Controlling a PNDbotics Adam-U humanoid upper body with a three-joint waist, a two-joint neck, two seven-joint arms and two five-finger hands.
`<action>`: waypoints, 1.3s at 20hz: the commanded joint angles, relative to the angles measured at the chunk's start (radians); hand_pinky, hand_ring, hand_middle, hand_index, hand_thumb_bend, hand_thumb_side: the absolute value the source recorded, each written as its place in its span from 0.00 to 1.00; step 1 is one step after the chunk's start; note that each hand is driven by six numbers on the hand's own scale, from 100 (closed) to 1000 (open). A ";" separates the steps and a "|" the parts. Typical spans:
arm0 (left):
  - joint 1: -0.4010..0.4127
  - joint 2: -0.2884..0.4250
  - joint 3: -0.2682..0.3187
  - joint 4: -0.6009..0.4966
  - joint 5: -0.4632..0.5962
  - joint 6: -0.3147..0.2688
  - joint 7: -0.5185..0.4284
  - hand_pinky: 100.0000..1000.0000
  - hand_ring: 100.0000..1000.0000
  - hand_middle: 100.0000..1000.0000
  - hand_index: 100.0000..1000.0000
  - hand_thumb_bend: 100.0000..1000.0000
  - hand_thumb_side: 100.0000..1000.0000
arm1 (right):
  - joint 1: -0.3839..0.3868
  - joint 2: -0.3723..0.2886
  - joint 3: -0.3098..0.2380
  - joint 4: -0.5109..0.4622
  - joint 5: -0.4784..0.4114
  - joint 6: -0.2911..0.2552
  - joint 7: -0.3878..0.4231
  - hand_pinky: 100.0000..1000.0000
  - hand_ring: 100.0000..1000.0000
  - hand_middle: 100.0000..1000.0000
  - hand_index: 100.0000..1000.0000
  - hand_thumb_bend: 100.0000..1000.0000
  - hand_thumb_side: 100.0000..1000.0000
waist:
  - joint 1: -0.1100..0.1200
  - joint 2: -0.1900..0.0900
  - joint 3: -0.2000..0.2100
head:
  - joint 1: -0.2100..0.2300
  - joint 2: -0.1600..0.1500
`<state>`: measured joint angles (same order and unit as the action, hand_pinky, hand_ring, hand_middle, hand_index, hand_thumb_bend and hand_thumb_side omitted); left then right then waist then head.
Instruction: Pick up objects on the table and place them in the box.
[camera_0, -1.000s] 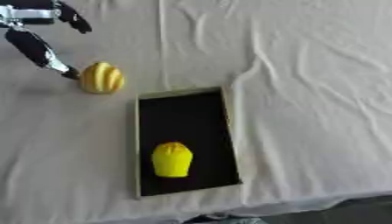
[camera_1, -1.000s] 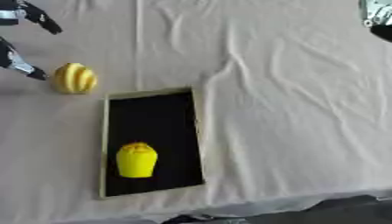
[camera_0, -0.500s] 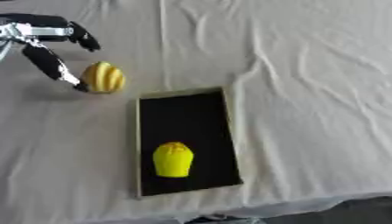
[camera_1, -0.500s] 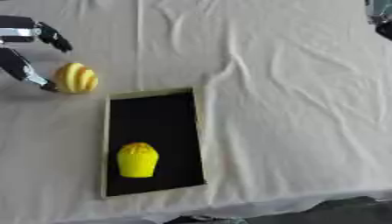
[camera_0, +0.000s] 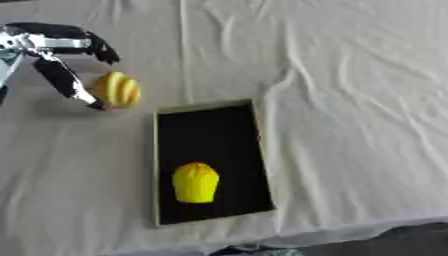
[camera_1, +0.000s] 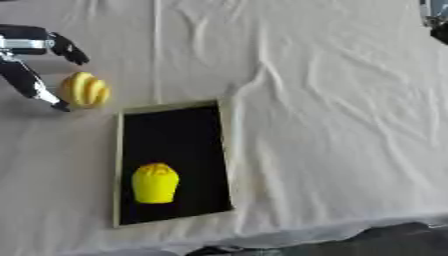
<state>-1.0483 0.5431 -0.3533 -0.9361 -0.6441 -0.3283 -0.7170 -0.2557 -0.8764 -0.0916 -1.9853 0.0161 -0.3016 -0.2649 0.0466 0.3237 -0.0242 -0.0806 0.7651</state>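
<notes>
A yellow ribbed, rounded object (camera_0: 117, 90) lies on the white cloth just up-left of the box. My left hand (camera_0: 54, 55) reaches in from the upper left, open, fingers spread around the object: a long finger (camera_0: 70, 85) runs down its left side and another (camera_0: 96, 46) hovers above it. Whether a finger touches it I cannot tell. The shallow black box (camera_0: 210, 160) with a pale rim lies at centre, and a yellow muffin-like object (camera_0: 195, 182) sits in its near half. Only a dark piece of my right hand (camera_1: 435, 22) shows at the upper right edge.
Wrinkled white cloth (camera_0: 350, 100) covers the table. The table's front edge (camera_0: 367, 230) runs along the bottom, with dark floor beyond it at the lower right.
My left hand has moved right and slightly down, closing in on the ribbed yellow object with fingers spread around it. The box and the object inside it have stayed put.
</notes>
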 joint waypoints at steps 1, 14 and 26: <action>-0.015 0.003 0.008 0.004 -0.019 0.007 0.023 0.88 0.83 0.75 0.88 0.58 0.27 | -0.012 -0.017 -0.014 -0.015 -0.008 0.007 0.000 0.95 0.83 0.59 0.81 0.00 0.28 | -0.003 -0.021 -0.003 | 0.004 0.005; -0.009 -0.002 0.025 -0.063 -0.038 0.046 0.115 0.68 0.58 0.45 0.59 0.00 0.00 | -0.008 -0.009 -0.021 -0.015 -0.017 0.015 0.005 0.95 0.83 0.59 0.81 0.00 0.30 | 0.000 -0.018 -0.008 | 0.008 0.005; -0.029 -0.005 -0.105 -0.332 0.098 -0.098 0.259 0.66 0.56 0.47 0.62 0.00 0.02 | -0.002 -0.015 -0.021 -0.015 -0.018 0.002 0.006 0.95 0.83 0.59 0.81 0.00 0.28 | -0.004 -0.028 0.005 | 0.008 0.005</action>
<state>-1.0622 0.5109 -0.4430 -1.2288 -0.5652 -0.4103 -0.4688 -0.2496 -0.8661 -0.0987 -1.9853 0.0059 -0.2938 -0.2587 0.0490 0.3214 -0.0187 -0.0733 0.7652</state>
